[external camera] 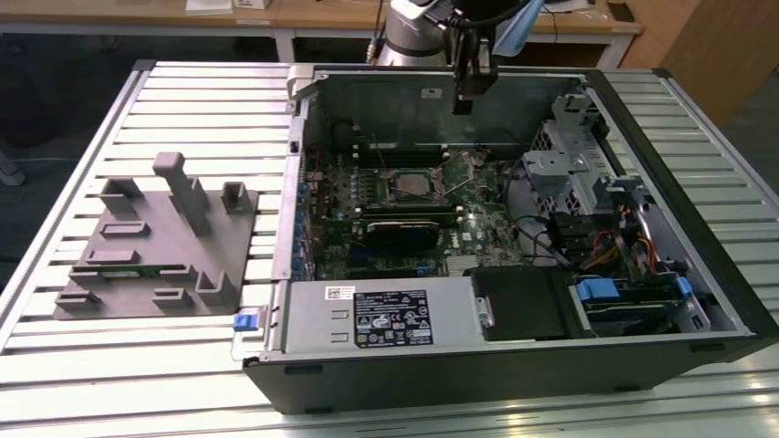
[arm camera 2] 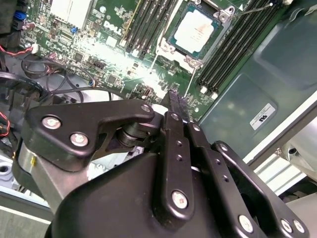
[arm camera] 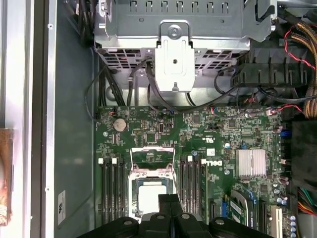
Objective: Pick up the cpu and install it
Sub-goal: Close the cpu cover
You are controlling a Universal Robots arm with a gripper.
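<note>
The cpu (external camera: pixel 408 187), a small square chip with a pale silver top, lies in the socket in the middle of the green motherboard (external camera: pixel 477 224) inside the open computer case. Both wrist views look down on the cpu (arm camera 2: pixel 200 30) (arm camera: pixel 151 196). My gripper (external camera: pixel 464 102) hangs above the board near the case's back wall, higher than the cpu and apart from it. Its black fingers are shut against each other with nothing between them, as the gripper (arm camera 2: pixel 177 101) (arm camera: pixel 169 199) shows in both wrist views. The socket's metal frame (arm camera: pixel 151 157) looks folded back beside the chip.
A grey fixture (external camera: pixel 159 246) with upright posts lies on the slatted table at the exterior view's left, with a thin green strip (external camera: pixel 122 267) in it. Memory slots (arm camera: pixel 113 181) flank the socket. A white-labelled silver-grey box (external camera: pixel 389 315), a drive cage (external camera: pixel 572 160) and cables crowd the case.
</note>
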